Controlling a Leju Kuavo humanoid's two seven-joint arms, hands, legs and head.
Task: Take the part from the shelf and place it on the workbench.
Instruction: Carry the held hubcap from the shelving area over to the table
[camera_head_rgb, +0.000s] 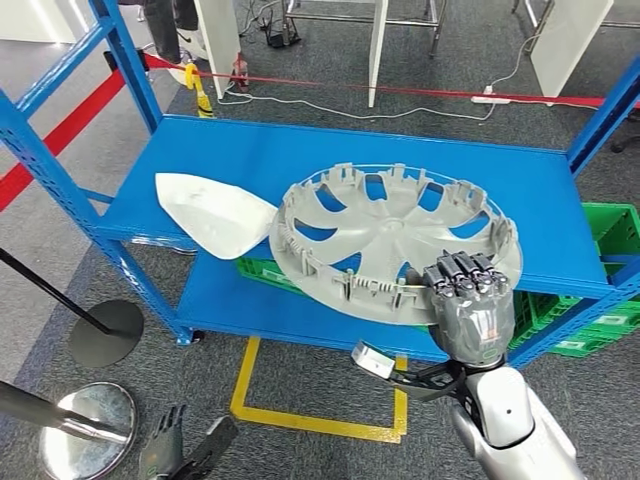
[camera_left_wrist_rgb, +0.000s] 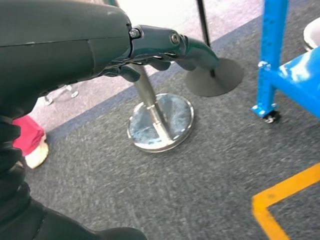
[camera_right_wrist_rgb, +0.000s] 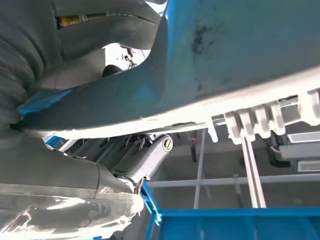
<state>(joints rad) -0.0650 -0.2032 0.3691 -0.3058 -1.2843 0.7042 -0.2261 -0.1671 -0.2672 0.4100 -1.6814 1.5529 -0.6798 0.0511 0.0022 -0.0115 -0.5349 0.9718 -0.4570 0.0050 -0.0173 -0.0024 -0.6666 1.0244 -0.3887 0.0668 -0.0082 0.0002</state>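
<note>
Right hand is what I am watching most closely: its fingers are curling over the near rim of the grey wheel cover, with the thumb underneath, so it is gripping the part at a single point on the edge. The wheel cover is held tilted in the air over the front of the blue shelf, its far side over the upper deck and its near side jutting out past the front edge toward me. From the right wrist view I am seeing the rim's underside pressed across the hand, which suggests to me that the hold is seated, though I cannot tell how firmly.

To do this step well, I am thinking the lift should stay high and then come back toward me, so the row of clips along the rim does not catch the front edge of the shelf. A wide disc held at one edge will want to droop and swing, so I am planning to move slowly and keep the wrist level. The white panel is lying just beside the cover on the left, its tip appearing to touch or slip under the rim; I am wary of dragging it along.

Right forearm is coming up from below, wrist bent so the back of the hand is facing me. Left hand is hanging low beside the body over the carpet, holding nothing, fingers loosely apart.
</note>
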